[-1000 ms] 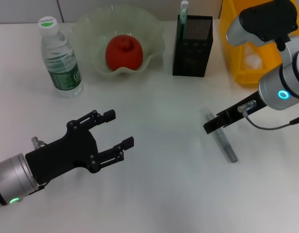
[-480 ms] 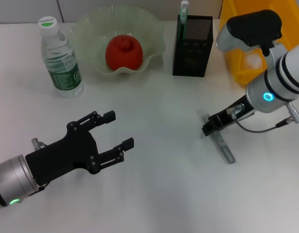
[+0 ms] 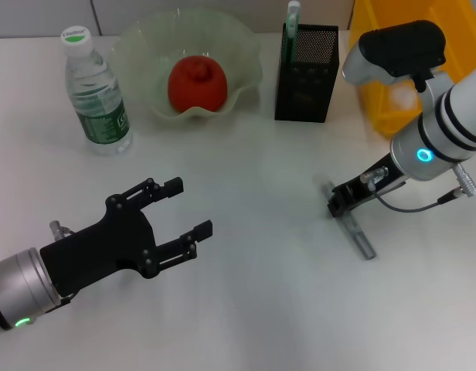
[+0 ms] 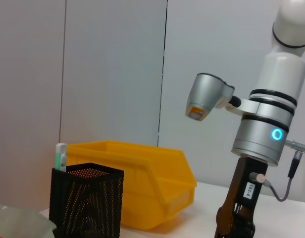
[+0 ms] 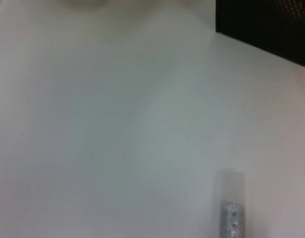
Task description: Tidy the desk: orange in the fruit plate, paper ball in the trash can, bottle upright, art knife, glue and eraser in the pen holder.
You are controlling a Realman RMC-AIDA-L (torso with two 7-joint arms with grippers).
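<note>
A grey art knife (image 3: 356, 234) lies on the white desk at the right; it also shows in the right wrist view (image 5: 232, 210). My right gripper (image 3: 339, 202) is low over the knife's far end. An orange (image 3: 196, 83) sits in the clear fruit plate (image 3: 242, 46). A water bottle (image 3: 95, 89) stands upright at the back left. The black mesh pen holder (image 3: 306, 73) holds a green and white stick (image 3: 292, 17). My left gripper (image 3: 190, 205) is open and empty, at the front left. No eraser shows.
A yellow bin (image 3: 392, 100) with white paper (image 3: 404, 97) in it stands at the back right, behind my right arm. In the left wrist view the pen holder (image 4: 85, 203), the bin (image 4: 142, 188) and the right arm (image 4: 261, 139) show.
My right arm has lowered its gripper over the knife's far end. The knife and the left arm have not moved.
</note>
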